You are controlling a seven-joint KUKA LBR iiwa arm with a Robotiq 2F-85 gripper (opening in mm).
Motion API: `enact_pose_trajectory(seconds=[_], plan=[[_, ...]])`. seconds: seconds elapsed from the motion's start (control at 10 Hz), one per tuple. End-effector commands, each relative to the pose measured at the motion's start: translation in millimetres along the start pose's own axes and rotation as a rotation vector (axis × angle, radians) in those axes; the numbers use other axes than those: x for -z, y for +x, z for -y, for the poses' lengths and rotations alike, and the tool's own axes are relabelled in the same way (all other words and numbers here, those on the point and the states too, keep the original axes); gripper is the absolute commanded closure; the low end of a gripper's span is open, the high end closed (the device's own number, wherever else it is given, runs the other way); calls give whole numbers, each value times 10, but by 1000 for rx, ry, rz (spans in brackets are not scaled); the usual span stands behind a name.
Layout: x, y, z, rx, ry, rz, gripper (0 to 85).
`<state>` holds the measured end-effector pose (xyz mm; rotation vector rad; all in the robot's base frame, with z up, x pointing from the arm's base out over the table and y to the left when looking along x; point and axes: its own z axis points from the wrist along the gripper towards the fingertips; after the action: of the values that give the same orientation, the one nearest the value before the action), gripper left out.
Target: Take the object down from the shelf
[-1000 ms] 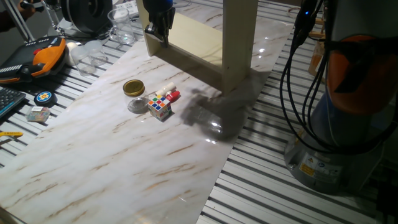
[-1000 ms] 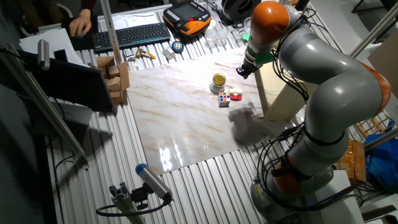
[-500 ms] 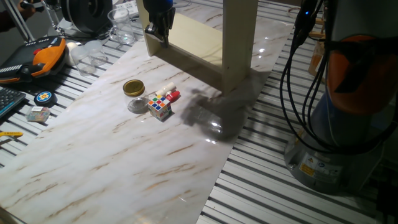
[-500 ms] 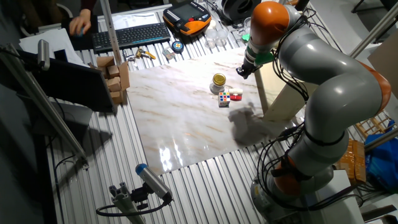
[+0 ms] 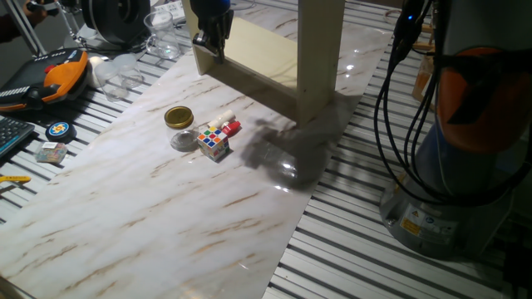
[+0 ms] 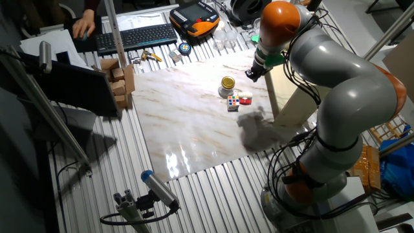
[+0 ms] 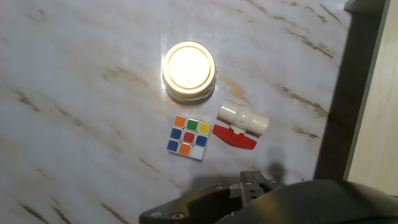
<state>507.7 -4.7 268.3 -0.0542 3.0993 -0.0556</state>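
The cream wooden shelf (image 5: pixel 320 58) stands at the far side of the marble board, and it also shows as the shelf (image 6: pixel 292 97) and at the right edge of the hand view as the shelf (image 7: pixel 368 93). Its top is cut off in one fixed view. I see no object on the boards that show. My gripper (image 5: pixel 209 40) hangs by the shelf's left upright, high above the table, and appears as the gripper (image 6: pixel 251 72) in the other fixed view. Its fingers look dark and small, and nothing shows between them. The hand view looks straight down, with only the hand's dark body at the bottom.
On the marble board (image 5: pixel 166 208) lie a gold-lidded jar (image 7: pixel 189 70), a Rubik's cube (image 7: pixel 188 137) and a white and red valve (image 7: pixel 241 122), close together below the gripper. Off the board to the left are an orange pendant (image 5: pixel 58 71), clear plastic cups (image 5: pixel 158 29) and small items.
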Motion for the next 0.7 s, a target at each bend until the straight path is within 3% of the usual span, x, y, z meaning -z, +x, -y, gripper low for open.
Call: enact_pose_trajectory(seconds=[0.0,0.6], plan=[[5,-5,-2,0,2,0,850],[5,4,0,-13,8,1,850]])
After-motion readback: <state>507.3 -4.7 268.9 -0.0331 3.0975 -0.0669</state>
